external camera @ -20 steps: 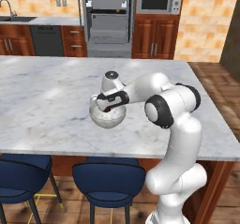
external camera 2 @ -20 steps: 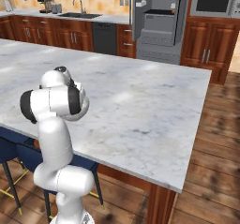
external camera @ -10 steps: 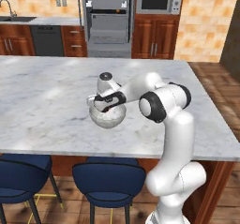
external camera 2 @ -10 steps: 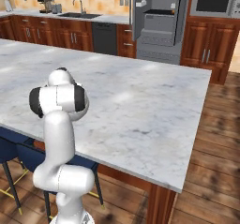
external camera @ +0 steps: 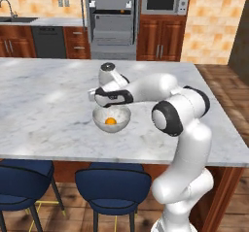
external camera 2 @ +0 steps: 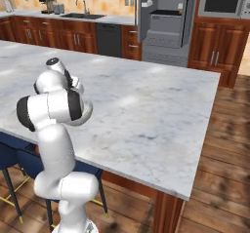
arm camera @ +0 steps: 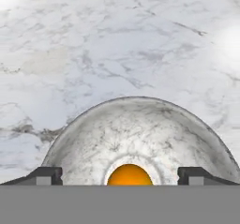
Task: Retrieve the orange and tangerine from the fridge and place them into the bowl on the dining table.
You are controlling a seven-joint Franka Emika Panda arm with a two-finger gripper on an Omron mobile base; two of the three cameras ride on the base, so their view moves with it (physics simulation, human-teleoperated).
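Landmark: bowl [external camera: 112,119], small, marbled whitish-grey, upright on the worktop [external camera: 44,105] near its front edge, above the dark blue chairs [external camera: 114,187]
Bowl contents: one orange-coloured fruit [external camera: 111,121] lies at the bottom centre of the bowl, touching the inner floor; whether it is the orange or the tangerine cannot be told from its look
Fruit seen from the hand: round orange fruit [arm camera: 130,175] sits low in the bowl [arm camera: 136,129], between the two fingertips [arm camera: 46,175] but touching neither
Claw position: claw [external camera: 99,98] hangs just above the bowl, pointing down over its middle, so anything let go drops inside rather than onto the worktop
Claw state: jaws spread wide, each tip out towards the bowl's wall, nothing between them; it has hold of nothing
Reason for placement: the bowl's curved wall keeps a round fruit from rolling off across the flat marble, hence the central resting place
Fridge: fridge [external camera 2: 166,22] stands well beyond the bowl, across the worktop, against the back wall, with a door [external camera 2: 139,12] open; shelves are visible, but their contents are too small to tell
Second fruit: none seen beside the bowl
Progress, judged: one fruit delivered, one likely outstanding
Next move, judged: lift clear above the bowl's rim before swinging away, to avoid knocking the bowl
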